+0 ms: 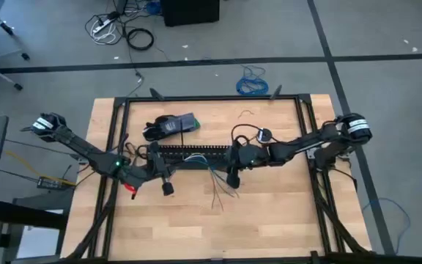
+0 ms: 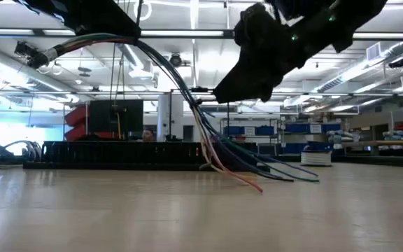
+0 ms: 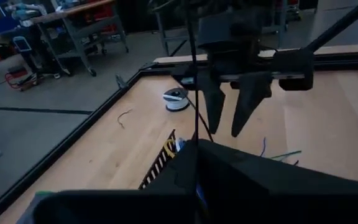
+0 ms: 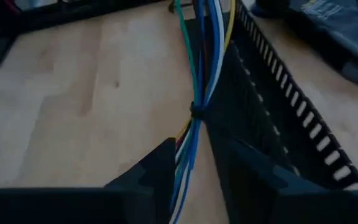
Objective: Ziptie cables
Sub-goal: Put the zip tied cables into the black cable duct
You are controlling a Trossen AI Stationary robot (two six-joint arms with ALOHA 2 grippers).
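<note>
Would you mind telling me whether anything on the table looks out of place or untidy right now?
Only small things: a curled wire scrap lies alone on the wooden table near its far edge, and the cables fan out with loose splayed ends beyond the black slotted channel. Nothing looks spilled or broken.

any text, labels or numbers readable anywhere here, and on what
None can be read.
Dark pouch beside the slotted channel: faint yellowish print, too blurred to read.
Shelves in the room behind the table: small signs, too small to read.
Cables, ziptie: no markings visible.
</note>
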